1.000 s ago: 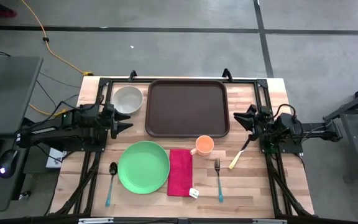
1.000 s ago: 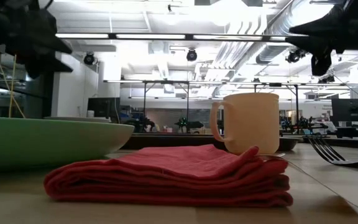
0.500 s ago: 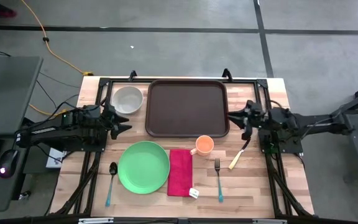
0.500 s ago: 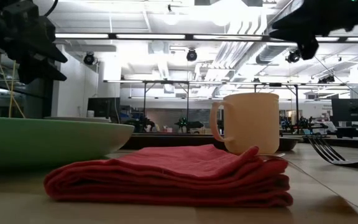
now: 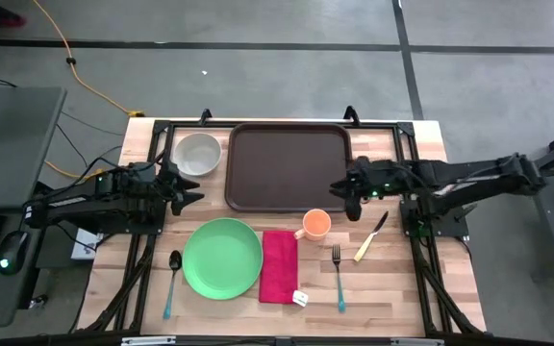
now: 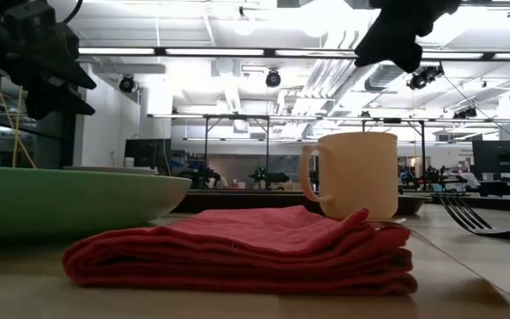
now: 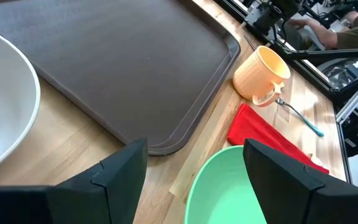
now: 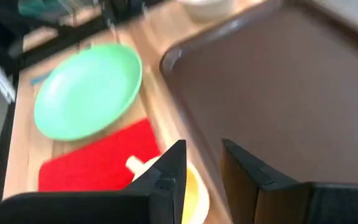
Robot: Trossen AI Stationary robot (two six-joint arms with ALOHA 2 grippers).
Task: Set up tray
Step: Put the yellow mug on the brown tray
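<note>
The dark brown tray (image 5: 289, 165) lies flat at the table's far middle. My right gripper (image 5: 350, 195) hovers above the tray's near right corner, just beyond the orange cup (image 5: 315, 224). In the right wrist view it (image 8: 202, 177) is open by a narrow gap with nothing between the fingers. My left gripper (image 5: 190, 188) waits wide open at the tray's left side, near the white bowl (image 5: 198, 154). The left wrist view shows it (image 7: 194, 180) also holds nothing.
A green plate (image 5: 222, 258) and a folded red napkin (image 5: 279, 266) lie near the front. A spoon (image 5: 170, 281) lies left of the plate. A fork (image 5: 338, 277) and a knife (image 5: 370, 237) lie right of the napkin. A small tea bag (image 5: 300, 299) rests by the napkin's near corner.
My right gripper has swung out from the table's right edge toward the tray's near right corner. It stayed at about the same height as it went, and it tips further downward than before. Nothing on the table has moved.
</note>
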